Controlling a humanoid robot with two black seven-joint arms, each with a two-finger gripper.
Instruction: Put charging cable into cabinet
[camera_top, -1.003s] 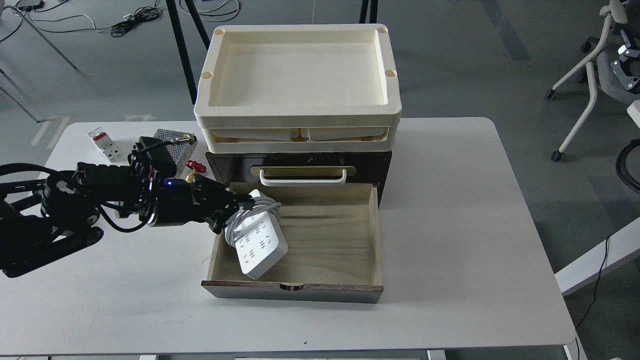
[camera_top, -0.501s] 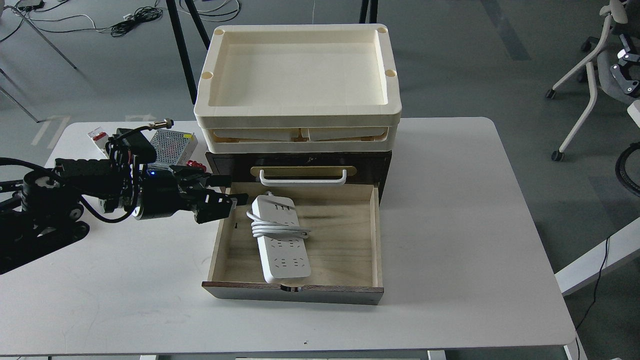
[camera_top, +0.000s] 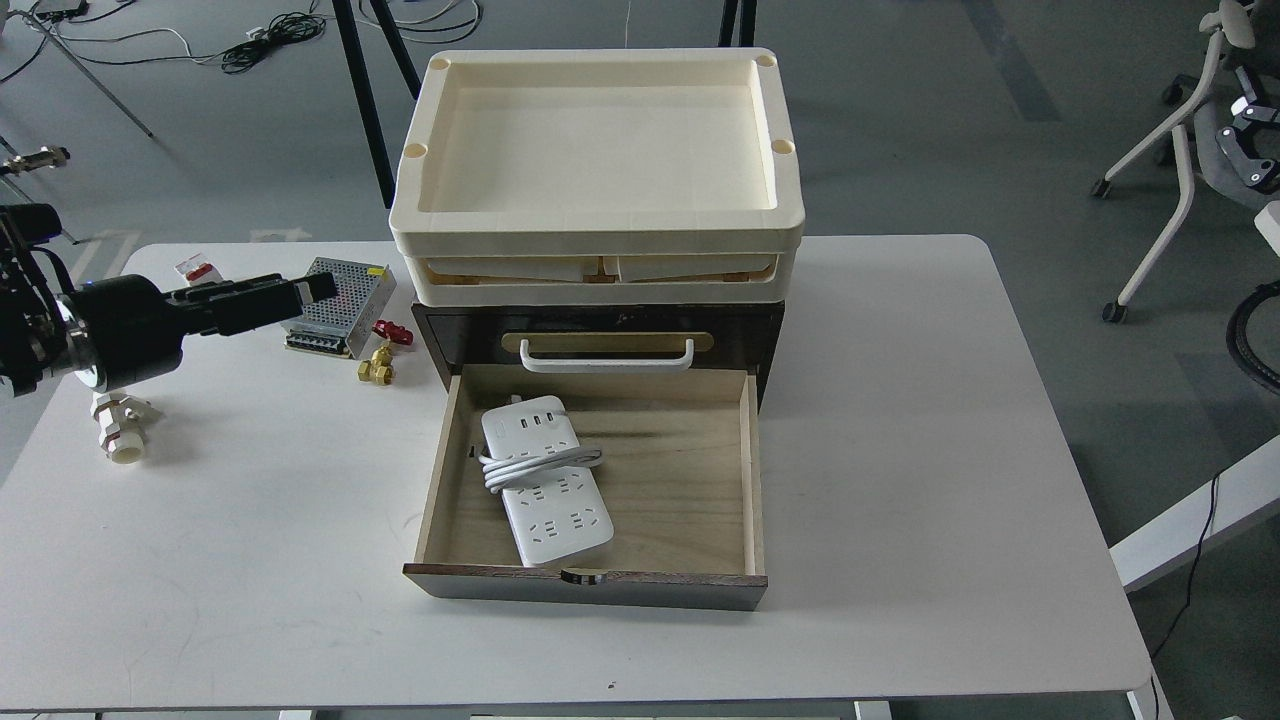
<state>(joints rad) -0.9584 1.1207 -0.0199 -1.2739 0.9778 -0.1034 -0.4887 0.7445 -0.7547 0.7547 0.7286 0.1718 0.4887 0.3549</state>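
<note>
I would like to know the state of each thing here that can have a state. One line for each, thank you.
charging cable: lying flat in the drawer, cord wound around its middle, not held
drawer: pulled open
upper drawer: closed
top tray: empty
left gripper: holding nothing, away from the drawer; open or shut unclear

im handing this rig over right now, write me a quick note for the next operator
Left gripper: empty, held above the table's left side beside the mesh power supply; whether its fingers are open cannot be told from this angle.
Right gripper: not in view.
Charging cable: lying flat in the left half of the open drawer of the cabinet, cord wound around its middle, nothing holding it.
Done: cable is placed in the drawer.
Left: the drawer is pulled fully out; it probably needs pushing shut. The upper drawer with the white handle is closed.
</note>
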